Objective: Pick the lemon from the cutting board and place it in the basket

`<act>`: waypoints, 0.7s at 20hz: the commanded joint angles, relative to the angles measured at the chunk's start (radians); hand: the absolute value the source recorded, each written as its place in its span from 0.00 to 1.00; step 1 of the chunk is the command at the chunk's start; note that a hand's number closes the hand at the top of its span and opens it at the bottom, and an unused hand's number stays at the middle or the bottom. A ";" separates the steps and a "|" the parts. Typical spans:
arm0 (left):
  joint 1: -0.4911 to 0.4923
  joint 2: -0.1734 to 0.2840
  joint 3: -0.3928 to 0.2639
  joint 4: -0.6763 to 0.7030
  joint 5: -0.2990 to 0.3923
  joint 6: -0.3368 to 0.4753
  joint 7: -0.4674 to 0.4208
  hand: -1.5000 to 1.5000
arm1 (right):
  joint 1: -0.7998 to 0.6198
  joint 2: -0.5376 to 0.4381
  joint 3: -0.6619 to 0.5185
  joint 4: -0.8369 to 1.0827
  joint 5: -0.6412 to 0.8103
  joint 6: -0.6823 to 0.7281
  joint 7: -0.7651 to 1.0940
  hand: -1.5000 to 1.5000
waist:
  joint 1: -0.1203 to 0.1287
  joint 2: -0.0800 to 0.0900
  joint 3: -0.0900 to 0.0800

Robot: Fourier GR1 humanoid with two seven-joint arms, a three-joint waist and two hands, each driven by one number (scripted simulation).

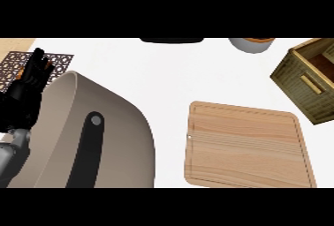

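We see the cutting board (244, 145) lying bare on the white counter (169, 75), with no lemon on its wooden face and none anywhere else in the head view. The basket (306, 84), a large bin with a black strap handle, sits to the left of the board, and the part of its inside that shows holds no lemon either. So where the lemon is we cannot tell; it may be hidden behind the large beige-grey basket (91, 141) that fills the lower left, perhaps in the right hand, which does not show at all.

The left hand (32, 79) stands at the far left edge, fingers straight and pointing up, released and holding nothing, resting over a patterned trivet (58, 62). It is well apart from the board but right at the basket.

The relation that matters, in our judgement, is that the basket lies to the left of the board, on the robot's left side. The left arm is therefore the nearer one for any carry toward that basket.
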 commanded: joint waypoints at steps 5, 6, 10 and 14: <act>0.028 -0.084 -0.052 0.035 0.026 0.004 0.025 0.50 | 0.018 -0.104 0.254 0.062 0.271 0.118 -0.100 1.00 | -0.001 0.016 -0.021; 0.055 -0.069 -0.051 0.022 0.023 -0.006 0.005 0.50 | -0.021 -0.121 0.274 0.069 0.296 0.155 -0.080 1.00 | 0.012 0.012 -0.022; 0.009 -0.072 -0.042 0.063 0.041 -0.033 0.029 0.50 | -0.040 -0.066 0.281 0.087 0.315 0.124 -0.049 1.00 | 0.006 0.013 -0.020; 0.016 -0.077 -0.047 0.063 0.027 -0.021 0.007 0.50 | -0.080 -0.112 0.258 0.124 0.305 0.165 -0.068 1.00 | 0.011 0.013 -0.019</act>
